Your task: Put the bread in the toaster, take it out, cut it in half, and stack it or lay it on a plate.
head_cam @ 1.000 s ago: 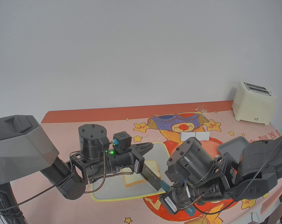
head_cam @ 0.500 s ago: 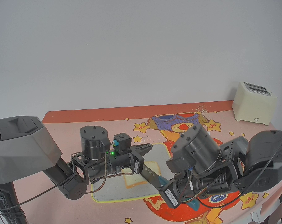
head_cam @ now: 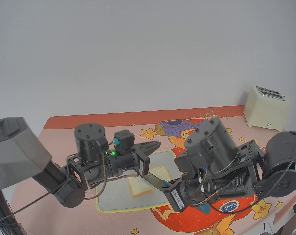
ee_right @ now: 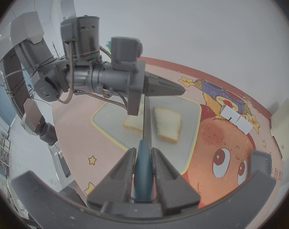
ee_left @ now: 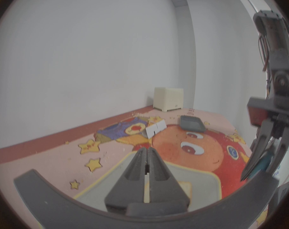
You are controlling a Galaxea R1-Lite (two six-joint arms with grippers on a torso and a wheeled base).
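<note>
Lying on cutting board (head_cam: 122,196) in two pieces: bread (ee_right: 167,124) — knife (ee_right: 146,118) blade between them. Right gripper (ee_right: 143,151) clamped on knife's teal handle. Left gripper (ee_left: 147,150) pinched closed, holding nothing, above board. Toaster (head_cam: 267,108) well apart — table's far right corner.

From my end I see a table (head_cam: 73,128) with a pink cartoon cover and a red strip along its far edge. A grey cutting board (head_cam: 115,196) with a yellow rim lies flat near the front. A cream toaster (head_cam: 267,108) stands at the far right corner. A dark grey tray (ee_left: 190,123) sits between them, and beside it is a small white block (ee_left: 155,128), possibly folded card. Crumbs (head_cam: 213,115) dot the far edge.
</note>
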